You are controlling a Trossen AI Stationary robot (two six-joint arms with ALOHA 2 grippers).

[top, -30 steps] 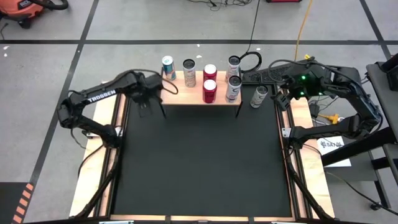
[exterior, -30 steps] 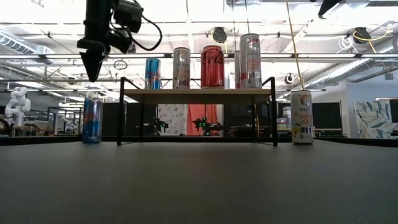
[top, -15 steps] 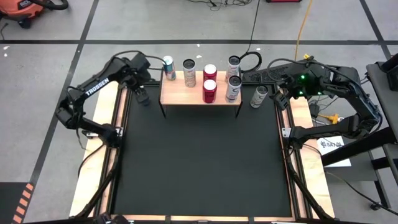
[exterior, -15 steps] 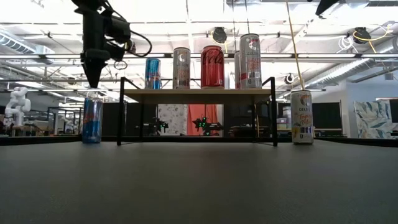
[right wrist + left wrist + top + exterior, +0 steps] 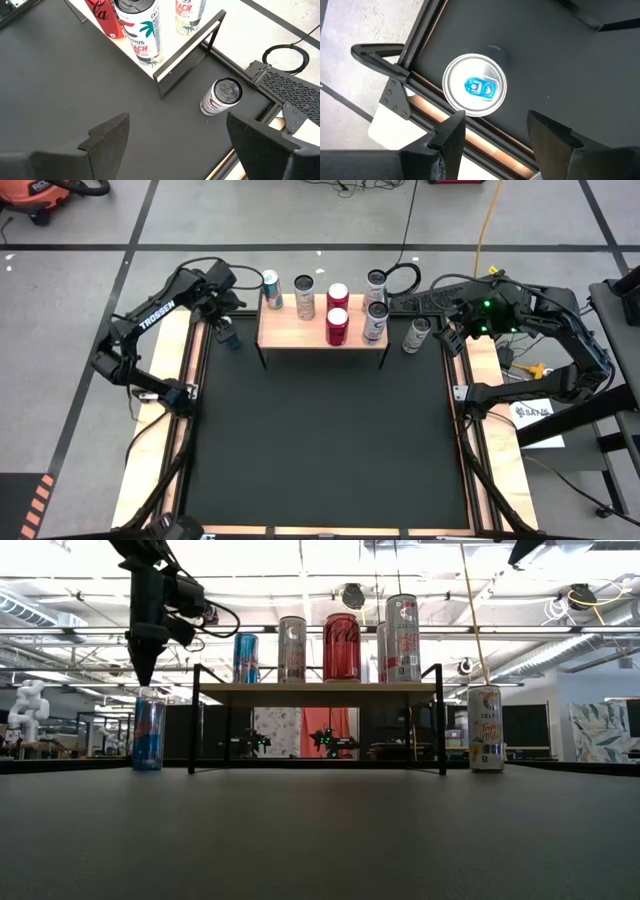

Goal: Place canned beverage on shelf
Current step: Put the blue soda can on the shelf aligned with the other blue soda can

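Left gripper has swung off the shelf corner and now hangs over the blue can (on the mat, left of the shelf), jaws half open, empty. Step: approach. Next: descend, clamp. Right gripper waits wide, empty.

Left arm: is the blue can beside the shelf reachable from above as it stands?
Probably yes. The left gripper hangs open almost directly over the blue can, which stands upright on the mat beside the shelf, with nothing above it.
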